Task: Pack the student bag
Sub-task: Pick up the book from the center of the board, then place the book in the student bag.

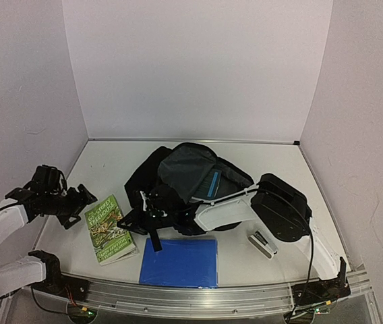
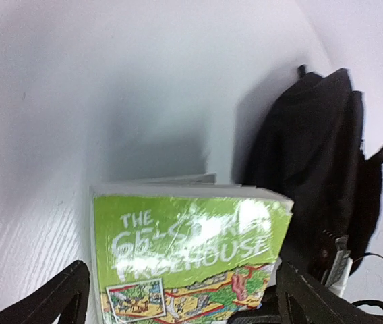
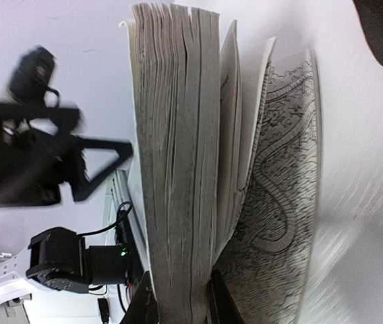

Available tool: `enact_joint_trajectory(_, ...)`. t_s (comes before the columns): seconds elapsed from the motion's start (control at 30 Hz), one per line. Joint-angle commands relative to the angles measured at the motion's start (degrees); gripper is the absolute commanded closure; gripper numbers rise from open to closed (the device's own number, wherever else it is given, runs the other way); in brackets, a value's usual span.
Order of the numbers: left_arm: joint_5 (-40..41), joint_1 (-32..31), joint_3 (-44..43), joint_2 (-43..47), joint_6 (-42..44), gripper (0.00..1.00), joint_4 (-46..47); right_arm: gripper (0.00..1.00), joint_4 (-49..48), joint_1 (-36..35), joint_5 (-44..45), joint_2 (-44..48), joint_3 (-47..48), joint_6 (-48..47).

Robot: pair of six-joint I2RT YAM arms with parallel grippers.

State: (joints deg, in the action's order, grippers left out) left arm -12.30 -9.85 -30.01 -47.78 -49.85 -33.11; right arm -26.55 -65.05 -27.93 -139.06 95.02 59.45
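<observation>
- At the near edge of the worktop (image 1: 110, 158), a flat blue plastic folder (image 1: 179, 262) lies unpacked.
- Just behind it, the right claw (image 3: 178, 300) is narrow, pinching pages of the green paperback book (image 1: 109, 231). The left claw (image 2: 178, 300) gapes wide.
- Farther back, the black fabric student bag (image 1: 178, 177) sits open. Packing looks barely started.
</observation>
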Motion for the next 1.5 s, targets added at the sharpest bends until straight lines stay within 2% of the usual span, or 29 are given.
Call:
enact_joint_trajectory(0.0,6.6,0.0,-12.0,5.6,4.5,0.01,-10.5,1.00,-5.4,-0.4,2.3,13.6,-1.3,-5.6)
enact_joint_trajectory(0.17,7.4,0.0,-22.7,6.3,8.5,0.00,-15.4,1.00,1.0,-0.2,6.5,21.5,-3.2,-11.9)
enact_joint_trajectory(0.3,0.8,-0.1,-28.2,4.7,13.0,0.00,-14.4,1.00,4.3,2.1,8.3,28.2,-6.5,-15.2)
enact_joint_trajectory(0.4,-8.6,0.0,-30.2,3.9,17.5,0.00,-10.4,1.00,8.7,3.9,8.3,31.9,-7.4,-19.1)
enact_joint_trajectory(0.67,-33.3,-0.2,-31.7,-6.3,22.7,0.00,-4.0,1.00,11.8,12.4,-9.5,38.9,-12.1,-24.5)
enact_joint_trajectory(0.87,-42.3,-0.7,-31.7,-10.3,23.6,0.00,-0.4,1.00,14.4,15.5,-20.8,42.2,-15.5,-27.5)
enact_joint_trajectory(1.13,-42.6,-4.9,-33.1,-16.8,27.3,0.00,-3.8,1.00,17.1,15.5,-28.4,42.4,-16.5,-29.3)
enact_joint_trajectory(1.3,-41.3,-12.0,-33.8,-20.8,27.5,0.00,-3.6,1.00,17.1,15.5,-30.8,42.1,-16.5,-29.0)
enact_joint_trajectory(1.47,-44.8,-15.5,-34.2,-22.6,26.4,0.01,-0.9,1.00,17.2,15.5,-32.7,41.5,-16.6,-29.2)
